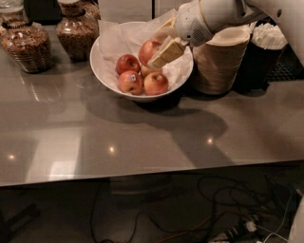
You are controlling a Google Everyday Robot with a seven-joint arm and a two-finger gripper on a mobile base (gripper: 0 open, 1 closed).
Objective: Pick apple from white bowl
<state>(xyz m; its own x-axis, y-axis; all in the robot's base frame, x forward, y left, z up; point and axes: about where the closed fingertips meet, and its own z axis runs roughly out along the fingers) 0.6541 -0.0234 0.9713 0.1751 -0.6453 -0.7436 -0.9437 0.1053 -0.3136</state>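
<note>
Break-room counter [142,137]: snack jars [77,29], stacked bowls [218,64], jaws holding apple [147,49] over white bowl [101,72].

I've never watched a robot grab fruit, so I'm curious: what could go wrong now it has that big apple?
The gripper holds the apple only near its fingertips, so it might slip and drop onto the other apples below. The crumpled paper lining the white bowl sits right behind the fingers and could snag. The arm passes close above the stacked beige bowls and could nudge them.
</note>
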